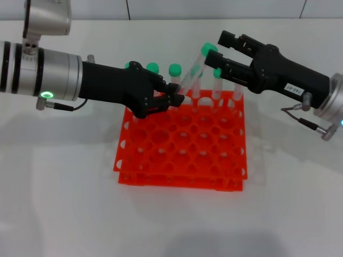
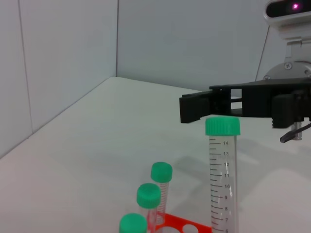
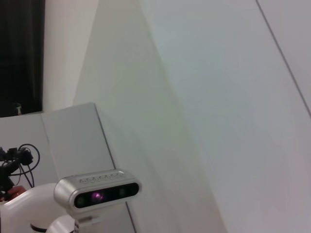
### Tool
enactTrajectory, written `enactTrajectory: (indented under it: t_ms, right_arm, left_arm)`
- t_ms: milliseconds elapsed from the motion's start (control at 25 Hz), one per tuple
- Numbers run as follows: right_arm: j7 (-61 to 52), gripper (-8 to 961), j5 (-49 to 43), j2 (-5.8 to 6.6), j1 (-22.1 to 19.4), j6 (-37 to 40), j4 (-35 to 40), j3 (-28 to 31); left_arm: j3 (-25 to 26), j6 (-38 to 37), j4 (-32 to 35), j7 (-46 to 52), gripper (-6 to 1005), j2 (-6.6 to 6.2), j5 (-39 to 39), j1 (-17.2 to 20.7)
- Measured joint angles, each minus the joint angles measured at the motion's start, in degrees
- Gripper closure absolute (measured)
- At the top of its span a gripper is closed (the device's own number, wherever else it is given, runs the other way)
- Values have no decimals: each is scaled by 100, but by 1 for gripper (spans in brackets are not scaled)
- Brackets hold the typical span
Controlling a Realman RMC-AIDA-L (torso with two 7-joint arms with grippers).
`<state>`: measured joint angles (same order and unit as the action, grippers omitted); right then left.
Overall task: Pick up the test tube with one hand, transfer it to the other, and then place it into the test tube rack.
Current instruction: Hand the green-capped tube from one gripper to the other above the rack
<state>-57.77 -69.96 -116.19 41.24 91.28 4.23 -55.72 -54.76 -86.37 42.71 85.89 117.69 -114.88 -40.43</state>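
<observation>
the left gripper (image 1: pixel 176 99) is clamping the test tube (image 1: pixel 192 72) above the test tube rack (image 1: pixel 182 144). the right gripper (image 1: pixel 214 47) is waiting at its cap with jaws apart.

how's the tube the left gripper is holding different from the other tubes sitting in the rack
The held test tube leans, its cap toward the right gripper; the racked tubes stand upright. The left gripper clamps the held tube low on its body, above the orange rack; the racked ones sit in back-row holes, untouched. The right gripper's open fingers are near the held tube's cap only. All share clear bodies and green screw caps.
</observation>
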Motion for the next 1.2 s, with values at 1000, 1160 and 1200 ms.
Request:
enactTrajectory:
  t_ms: [1000, 1160, 1200]
  right_arm:
    - [177, 253, 3, 0, 94, -23, -274, 6]
    - [156, 337, -10, 0, 116, -21, -274, 3]
    - [147, 357, -10, 0, 115, -21, -274, 2]
  left_arm:
    - [-298, 288, 0, -3, 806, 70, 53, -91]
    - [-299, 287, 0, -4, 806, 70, 54, -80]
    - [-299, 287, 0, -4, 806, 70, 54, -75]
